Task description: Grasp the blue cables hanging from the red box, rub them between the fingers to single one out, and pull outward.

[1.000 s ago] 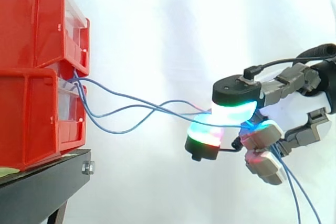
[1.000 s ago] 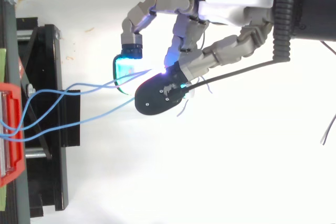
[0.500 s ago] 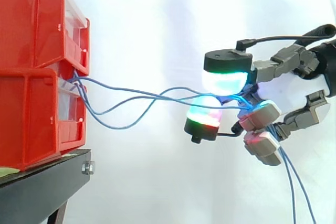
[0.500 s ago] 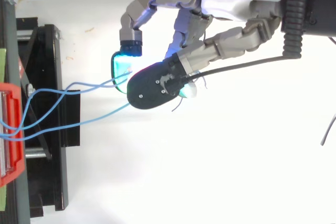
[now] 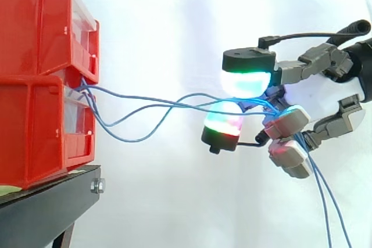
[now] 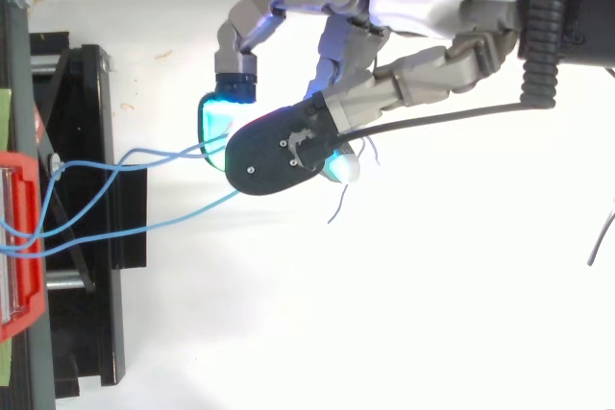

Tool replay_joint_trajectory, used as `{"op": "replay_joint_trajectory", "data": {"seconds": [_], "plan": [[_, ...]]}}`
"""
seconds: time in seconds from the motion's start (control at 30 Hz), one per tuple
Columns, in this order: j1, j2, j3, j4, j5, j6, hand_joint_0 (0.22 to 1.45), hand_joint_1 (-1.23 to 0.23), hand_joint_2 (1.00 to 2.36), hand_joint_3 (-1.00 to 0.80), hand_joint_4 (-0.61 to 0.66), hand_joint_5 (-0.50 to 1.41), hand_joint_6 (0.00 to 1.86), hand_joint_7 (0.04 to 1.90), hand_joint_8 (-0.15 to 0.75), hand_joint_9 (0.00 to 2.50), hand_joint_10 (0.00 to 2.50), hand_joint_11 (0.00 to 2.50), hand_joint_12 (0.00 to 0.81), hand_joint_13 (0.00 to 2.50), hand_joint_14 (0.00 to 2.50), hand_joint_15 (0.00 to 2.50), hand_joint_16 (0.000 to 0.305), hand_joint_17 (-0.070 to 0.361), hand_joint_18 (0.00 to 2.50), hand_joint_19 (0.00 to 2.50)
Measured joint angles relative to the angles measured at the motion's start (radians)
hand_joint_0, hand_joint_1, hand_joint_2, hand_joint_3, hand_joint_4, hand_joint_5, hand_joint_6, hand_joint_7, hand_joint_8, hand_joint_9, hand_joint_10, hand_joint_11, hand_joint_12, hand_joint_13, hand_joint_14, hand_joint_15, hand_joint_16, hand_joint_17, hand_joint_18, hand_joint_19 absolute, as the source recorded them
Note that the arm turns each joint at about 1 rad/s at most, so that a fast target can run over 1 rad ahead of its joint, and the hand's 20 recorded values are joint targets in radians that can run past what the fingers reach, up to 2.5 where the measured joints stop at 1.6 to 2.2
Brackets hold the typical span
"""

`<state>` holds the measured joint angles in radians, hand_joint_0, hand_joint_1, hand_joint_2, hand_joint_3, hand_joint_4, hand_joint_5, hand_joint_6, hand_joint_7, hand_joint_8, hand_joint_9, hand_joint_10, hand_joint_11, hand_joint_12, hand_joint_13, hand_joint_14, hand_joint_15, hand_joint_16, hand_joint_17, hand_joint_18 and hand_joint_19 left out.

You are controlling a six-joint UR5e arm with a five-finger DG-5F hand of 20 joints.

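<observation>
- Hand (image 5: 311,96), right of the side view: I found it clenched on the blue cables (image 5: 168,104), which passed between two glowing fingertips (image 5: 247,79) set one above the other.
- Upper pad, centre-right: it glowed white with a green band under its black cap. The lower pad (image 5: 224,126) showed red over green.
- Remaining fingers: I saw them curled just below and to the right of the pinch. The cables' free ends ran past them and hung down to the lower right edge of the frame.
- Cable run, left half of the side view: the strands left the front of the stacked red bins (image 5: 38,120) where the upper bin meets the lower. They sagged in loose loops and crossed one another on the way to the pinch.
- Black stand (image 5: 52,196), lower left: it carried the bins.
- Top view: the hand (image 6: 423,7) reached in from the upper right. A dark-backed fingertip lay over the cables (image 6: 173,221) near the centre. The strands led left across the stand (image 6: 91,237) to the bins at the left edge.
- White curtain (image 5: 174,21): it formed the backdrop.
</observation>
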<state>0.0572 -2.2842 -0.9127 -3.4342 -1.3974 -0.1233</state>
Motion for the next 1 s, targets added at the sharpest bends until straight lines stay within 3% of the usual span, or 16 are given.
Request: {"op": "replay_joint_trajectory", "data": {"seconds": [0.33,0.43,0.5,0.6,0.7,0.77,1.0], "plan": [[0.000,0.000,0.002,-0.006,0.000,0.002,0.62,-0.74,1.01,-0.12,0.04,-0.14,0.90,0.88,0.318,1.26,0.02,0.97,0.392,0.89,0.02,0.59,0.056,0.126,0.74,0.68],[0.000,0.000,0.005,-0.007,0.000,0.001,0.64,-0.82,1.02,-0.08,-0.02,-0.15,0.91,1.03,0.299,1.23,0.02,0.98,0.372,0.85,0.02,0.60,0.053,0.119,0.70,0.68],[0.000,0.000,0.007,-0.008,0.000,0.001,0.66,-0.85,1.02,-0.08,-0.08,-0.16,0.93,0.97,0.283,1.19,0.02,0.98,0.362,0.81,0.02,0.60,0.051,0.115,0.66,0.67],[0.000,0.000,0.009,-0.009,0.000,0.001,0.72,-0.91,1.02,-0.20,-0.13,-0.17,0.94,0.95,0.267,1.14,0.03,0.98,0.358,0.75,0.02,0.57,0.050,0.112,0.61,0.63],[0.000,0.000,0.009,-0.009,0.000,0.001,0.74,-0.92,1.01,-0.38,-0.08,-0.17,0.94,0.91,0.265,1.13,0.02,0.97,0.358,0.74,0.02,0.56,0.049,0.111,0.61,0.63],[0.000,0.000,0.009,-0.010,0.000,0.001,0.66,-0.89,1.00,-0.50,0.00,-0.16,0.92,0.89,0.268,1.15,0.03,0.98,0.353,0.74,0.02,0.57,0.049,0.109,0.60,0.64],[0.000,0.000,0.009,-0.019,0.000,0.001,0.51,-0.73,1.00,-0.50,0.04,-0.15,0.90,0.89,0.299,1.22,0.02,0.97,0.384,0.80,0.02,0.60,0.053,0.120,0.61,0.67]]}}
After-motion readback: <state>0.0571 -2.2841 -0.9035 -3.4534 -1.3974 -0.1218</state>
